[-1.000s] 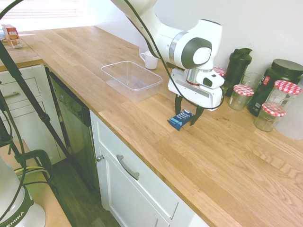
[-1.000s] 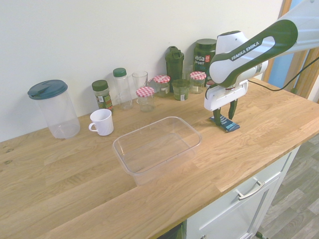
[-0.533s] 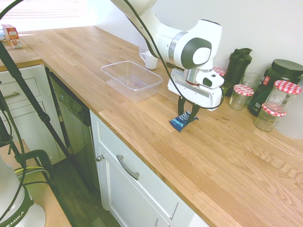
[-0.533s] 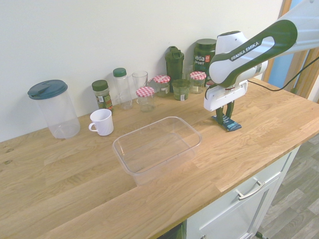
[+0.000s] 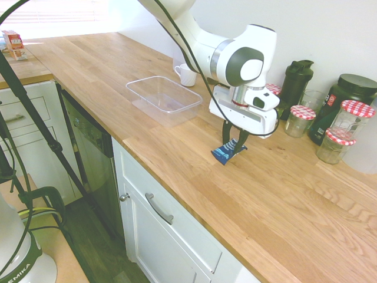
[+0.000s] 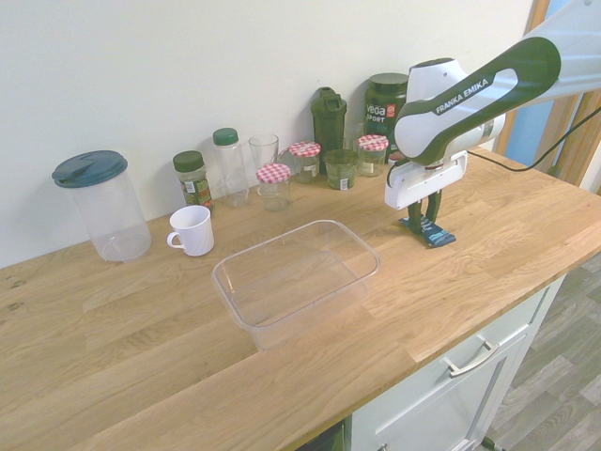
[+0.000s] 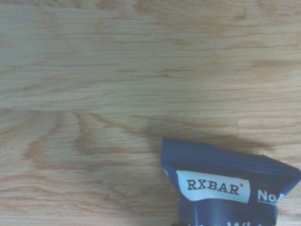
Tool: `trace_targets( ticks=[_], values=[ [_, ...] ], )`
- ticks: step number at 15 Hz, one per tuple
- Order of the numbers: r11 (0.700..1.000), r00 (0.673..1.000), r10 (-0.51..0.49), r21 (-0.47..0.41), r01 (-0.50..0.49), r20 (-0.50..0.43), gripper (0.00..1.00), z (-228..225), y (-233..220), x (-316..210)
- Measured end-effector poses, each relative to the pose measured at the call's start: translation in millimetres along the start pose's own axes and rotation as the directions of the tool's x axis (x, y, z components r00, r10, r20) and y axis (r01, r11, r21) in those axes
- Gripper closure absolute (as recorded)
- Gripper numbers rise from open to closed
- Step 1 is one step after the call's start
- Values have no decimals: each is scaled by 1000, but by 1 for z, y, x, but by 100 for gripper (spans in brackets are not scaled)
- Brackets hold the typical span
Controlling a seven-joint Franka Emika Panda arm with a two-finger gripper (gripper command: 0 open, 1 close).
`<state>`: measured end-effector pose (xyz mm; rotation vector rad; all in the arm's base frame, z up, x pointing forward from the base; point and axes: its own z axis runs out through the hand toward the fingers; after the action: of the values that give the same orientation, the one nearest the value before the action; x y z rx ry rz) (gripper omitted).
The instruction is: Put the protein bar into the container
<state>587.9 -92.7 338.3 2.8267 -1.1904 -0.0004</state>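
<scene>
The dark-blue protein bar point(image 5: 225, 151) lies on the wooden counter with my gripper point(image 5: 234, 143) shut on its middle, fingers held apart by it. From the other side the protein bar point(image 6: 432, 232) pokes out below the gripper point(image 6: 424, 219). Close up, the protein bar point(image 7: 225, 188) shows its crimped end and white label against the wood. The clear shallow container point(image 5: 164, 98) stands lidless to the left of the gripper, about a hand-width away; the container point(image 6: 296, 277) looks to hold nothing.
A white mug point(image 6: 192, 230) stands behind the container. Red-checked-lid jars point(image 6: 274, 185), glasses, dark shaker bottles point(image 6: 330, 117) and a tall clear pitcher point(image 6: 101, 205) line the wall. The counter's front edge point(image 5: 177, 197) runs some way in front of the gripper.
The fingers went from wide apart around the bar to shut on it. The bar's far end has tipped up slightly. The arm has barely moved.
</scene>
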Motion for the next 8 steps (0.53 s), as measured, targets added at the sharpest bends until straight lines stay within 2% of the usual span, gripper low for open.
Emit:
trace_targets(
  ticks=[4,8],
  values=[
    [999,999,-24,42,26,-48,100,-51,6,-20],
    [992,992,-91,81,98,-87,100,-114,0,-73]
  ],
)
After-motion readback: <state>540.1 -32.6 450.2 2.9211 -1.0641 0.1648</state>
